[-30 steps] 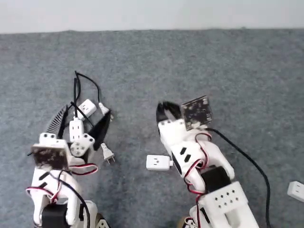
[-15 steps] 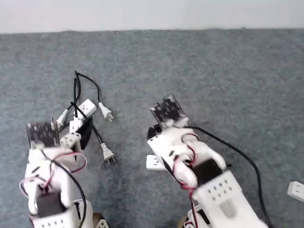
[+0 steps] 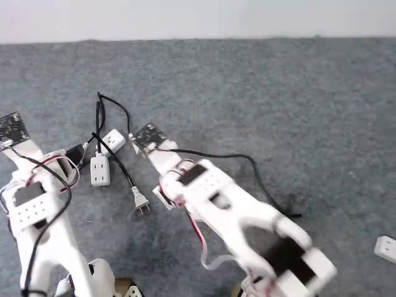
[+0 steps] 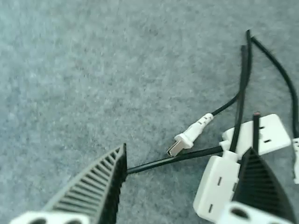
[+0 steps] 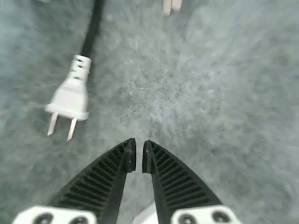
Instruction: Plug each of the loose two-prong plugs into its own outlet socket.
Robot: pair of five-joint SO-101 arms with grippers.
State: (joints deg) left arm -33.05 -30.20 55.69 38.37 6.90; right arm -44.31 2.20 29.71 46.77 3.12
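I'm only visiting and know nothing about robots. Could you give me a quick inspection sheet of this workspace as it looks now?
Surface: grey carpet.
Job's things: first socket and second socket close together; third socket off at the edge; loose plug on the carpet, unplugged.
Clutter: nothing seen.
Grippers: left gripper open above a small plug; right gripper shut, holding nothing.
Cables: black cords tangled by the sockets.
Surroundings: white wall behind.
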